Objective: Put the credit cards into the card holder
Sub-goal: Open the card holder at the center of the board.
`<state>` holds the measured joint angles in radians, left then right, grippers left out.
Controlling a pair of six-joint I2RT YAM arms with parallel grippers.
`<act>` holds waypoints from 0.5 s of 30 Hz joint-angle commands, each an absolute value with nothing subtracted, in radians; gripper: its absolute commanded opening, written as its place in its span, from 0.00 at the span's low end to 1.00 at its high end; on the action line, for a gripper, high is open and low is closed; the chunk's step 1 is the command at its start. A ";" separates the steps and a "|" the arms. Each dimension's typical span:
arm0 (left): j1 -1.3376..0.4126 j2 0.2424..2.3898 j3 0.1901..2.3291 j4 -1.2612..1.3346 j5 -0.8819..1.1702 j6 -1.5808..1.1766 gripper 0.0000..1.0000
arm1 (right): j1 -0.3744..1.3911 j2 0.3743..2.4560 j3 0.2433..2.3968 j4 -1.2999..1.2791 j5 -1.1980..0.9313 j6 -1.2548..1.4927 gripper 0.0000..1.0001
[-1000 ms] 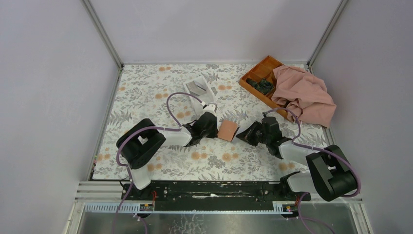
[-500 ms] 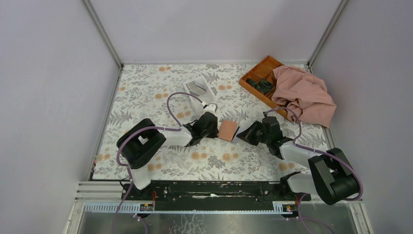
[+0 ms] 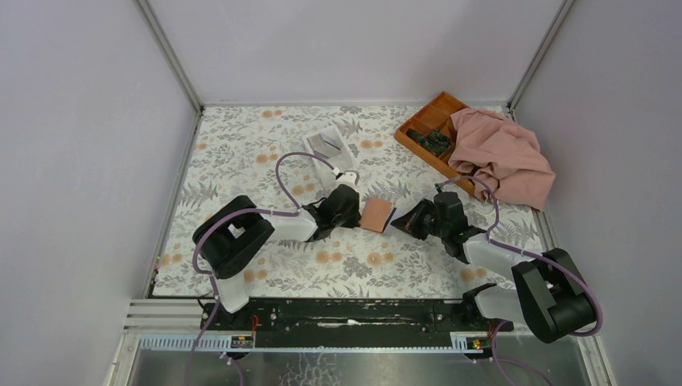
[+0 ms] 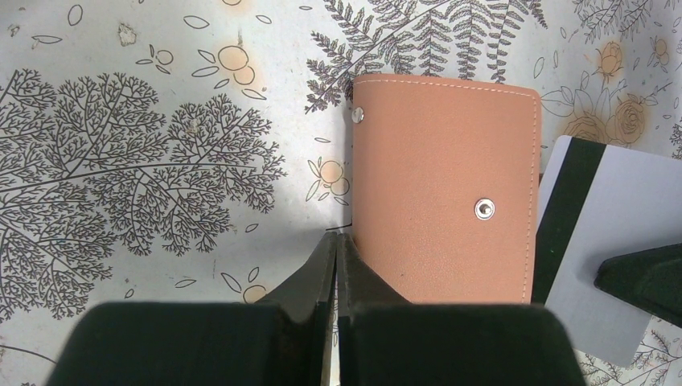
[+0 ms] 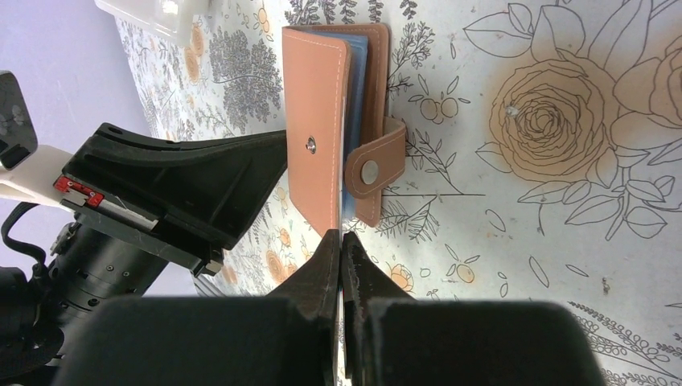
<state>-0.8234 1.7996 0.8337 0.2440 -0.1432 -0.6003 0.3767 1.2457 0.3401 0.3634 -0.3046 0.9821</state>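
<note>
The tan card holder (image 3: 375, 215) lies mid-table between both grippers. In the left wrist view the card holder (image 4: 446, 185) shows its front with a snap stud. My left gripper (image 4: 336, 240) is shut, with its tips against the holder's near-left edge. My right gripper (image 5: 339, 238) is shut on a credit card held edge-on, whose tip meets the holder's open side (image 5: 322, 121). This grey card (image 4: 611, 213) with a black stripe shows at the right of the left wrist view. Blue cards (image 5: 359, 60) sit inside the holder. Its snap strap (image 5: 374, 165) hangs loose.
A white box (image 3: 326, 145) lies behind the left gripper (image 3: 351, 211). An orange compartment tray (image 3: 428, 121) stands at the back right, half covered by a pink cloth (image 3: 503, 157). The right gripper (image 3: 400, 219) is just right of the holder.
The right arm has shifted slightly at the elbow. The left arm and the holder have not visibly moved.
</note>
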 commanded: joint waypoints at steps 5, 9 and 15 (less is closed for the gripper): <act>-0.841 1.857 0.809 0.125 -0.131 -0.595 0.00 | 0.371 1.223 0.372 0.362 -0.290 0.966 0.00; -0.841 1.859 0.810 0.126 -0.130 -0.598 0.00 | 0.370 1.221 0.368 0.365 -0.288 0.968 0.00; -0.842 1.861 0.809 0.125 -0.131 -0.597 0.00 | 0.370 1.233 0.371 0.373 -0.291 0.969 0.00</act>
<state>-0.8242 1.7996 0.8337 0.2440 -0.1452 -0.6003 0.3763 1.2453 0.3405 0.3481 -0.3038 0.9798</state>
